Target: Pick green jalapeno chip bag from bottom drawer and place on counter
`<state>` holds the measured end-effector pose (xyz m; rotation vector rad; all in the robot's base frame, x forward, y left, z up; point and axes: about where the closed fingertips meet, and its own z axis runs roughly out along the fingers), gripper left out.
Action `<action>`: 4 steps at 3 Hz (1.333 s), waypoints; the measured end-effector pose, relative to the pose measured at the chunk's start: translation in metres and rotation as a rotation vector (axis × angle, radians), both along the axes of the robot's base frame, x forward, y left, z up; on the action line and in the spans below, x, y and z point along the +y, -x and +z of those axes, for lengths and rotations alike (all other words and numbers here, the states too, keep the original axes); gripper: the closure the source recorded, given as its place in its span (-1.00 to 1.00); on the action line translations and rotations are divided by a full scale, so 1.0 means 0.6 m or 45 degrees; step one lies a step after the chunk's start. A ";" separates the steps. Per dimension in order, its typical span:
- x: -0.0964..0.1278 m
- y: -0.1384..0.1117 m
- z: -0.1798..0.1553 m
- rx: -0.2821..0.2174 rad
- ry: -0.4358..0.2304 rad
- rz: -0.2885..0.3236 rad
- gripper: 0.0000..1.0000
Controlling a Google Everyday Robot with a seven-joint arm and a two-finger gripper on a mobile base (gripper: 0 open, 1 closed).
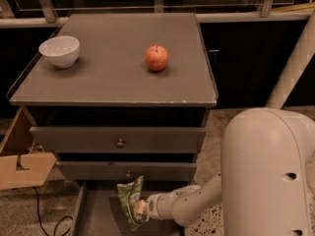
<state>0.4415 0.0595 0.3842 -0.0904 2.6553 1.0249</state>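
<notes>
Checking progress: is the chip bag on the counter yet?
No, the green jalapeno chip bag is in the pincer over the bottom drawer.

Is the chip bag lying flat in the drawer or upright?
Upright, not flat: the chip bag stands on edge, clamped by the gripper inside the open bottom drawer.

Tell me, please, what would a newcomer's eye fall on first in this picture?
First the big white robot arm at the lower right, whose gripper holds the green jalapeno chip bag upright over the open bottom drawer. Then, on the counter, a red apple near the middle and a white bowl at the left.
</notes>
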 end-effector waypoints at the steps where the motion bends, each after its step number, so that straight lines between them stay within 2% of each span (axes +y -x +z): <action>1: 0.001 0.008 0.009 0.023 0.023 0.024 1.00; 2: -0.003 0.022 0.033 0.029 0.036 0.037 1.00; 3: -0.012 0.029 0.065 0.004 0.048 0.043 1.00; 4: -0.044 0.028 0.103 -0.062 0.043 0.005 1.00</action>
